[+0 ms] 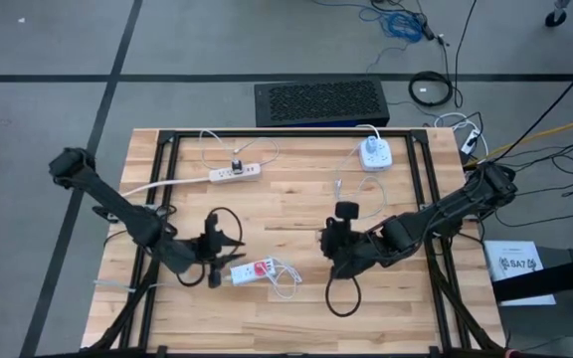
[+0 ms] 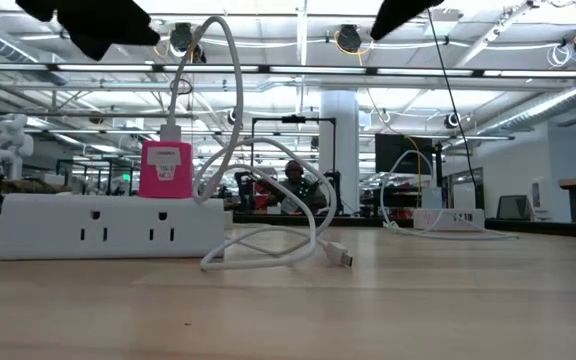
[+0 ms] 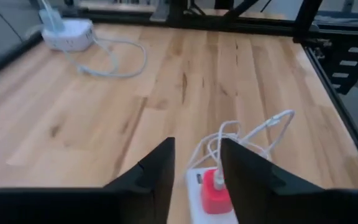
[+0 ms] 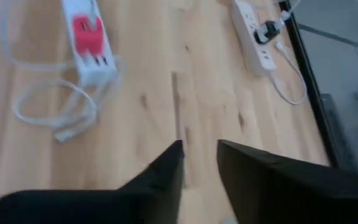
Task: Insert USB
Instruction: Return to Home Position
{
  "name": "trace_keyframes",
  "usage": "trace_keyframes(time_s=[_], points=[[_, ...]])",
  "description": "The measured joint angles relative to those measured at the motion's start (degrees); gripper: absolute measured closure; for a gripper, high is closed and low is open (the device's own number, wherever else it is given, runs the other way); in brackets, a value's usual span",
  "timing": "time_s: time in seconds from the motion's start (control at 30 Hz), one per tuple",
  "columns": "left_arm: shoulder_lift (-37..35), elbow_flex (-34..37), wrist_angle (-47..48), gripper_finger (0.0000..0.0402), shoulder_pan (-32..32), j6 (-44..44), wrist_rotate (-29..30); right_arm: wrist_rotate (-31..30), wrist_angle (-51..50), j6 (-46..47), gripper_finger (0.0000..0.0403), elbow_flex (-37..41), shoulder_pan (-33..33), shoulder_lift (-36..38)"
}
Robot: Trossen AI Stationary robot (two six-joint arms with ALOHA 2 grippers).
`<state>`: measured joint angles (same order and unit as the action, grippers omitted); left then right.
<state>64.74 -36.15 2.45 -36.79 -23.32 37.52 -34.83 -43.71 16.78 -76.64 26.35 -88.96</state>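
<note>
The pink charger adapter (image 2: pixel 166 168) stands upright in the white outlet extension (image 2: pixel 108 225), toward its right end. The white cable (image 2: pixel 230 100) is plugged into the adapter's top. From there the cable arches up and drops to the surface (image 2: pixel 448 300) just right of the extension. It lies there in loose loops, with its free connector (image 2: pixel 340 257) resting on the wood. Seen from above, the extension lies in the near-left part of the surface, slightly tilted, with the cable coiled at its right end.

The left tool (image 1: pixel 213 263) is well above the extension's left end. Its fingers (image 3: pixel 157 177) stand apart and hold nothing, and the adapter shows in the gap beyond them. The tool does not touch the extension.

The right tool (image 1: pixel 328 244) is near the middle of the surface, to the right of the cable loops and apart from them. Its fingers (image 4: pixel 166 171) are also parted, by a narrow gap, with nothing between them.

Farther back, a second power strip (image 1: pixel 235 172) lies toward the far left with a black plug (image 1: pixel 237 165) in it. A round white outlet hub (image 1: pixel 373 154) sits at the far right with its own thin lead trailing from it. Beyond the far edge, a black perforated box (image 1: pixel 318 101) rests on the floor.
</note>
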Motion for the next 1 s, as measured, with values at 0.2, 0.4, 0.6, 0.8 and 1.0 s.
trace_keyframes(time_s=[0.2,0.4,0.6,0.8,1.0], points=[[-5.0,-0.08,1.49,0.0326,4.75,8.63,-6.1,-1.17,-3.39,-4.47,0.0379,1.46,-1.91,0.49],[-5.39,-0.17,3.55,0.0392,16.38,12.93,-19.16,3.28,4.45,-9.59,0.0399,9.35,-7.15,4.47],[-10.47,-0.17,4.68,0.0398,19.97,18.35,-22.35,9.55,22.21,-16.92,0.0402,23.5,-11.22,17.01],[-19.92,-0.01,10.25,0.0398,21.31,20.29,-21.32,15.82,39.5,-20.61,0.0403,39.56,-15.22,32.74],[-24.34,5.14,8.03,0.0399,26.24,21.17,-27.08,20.85,51.36,-22.01,0.0403,53.09,-19.24,47.69]])
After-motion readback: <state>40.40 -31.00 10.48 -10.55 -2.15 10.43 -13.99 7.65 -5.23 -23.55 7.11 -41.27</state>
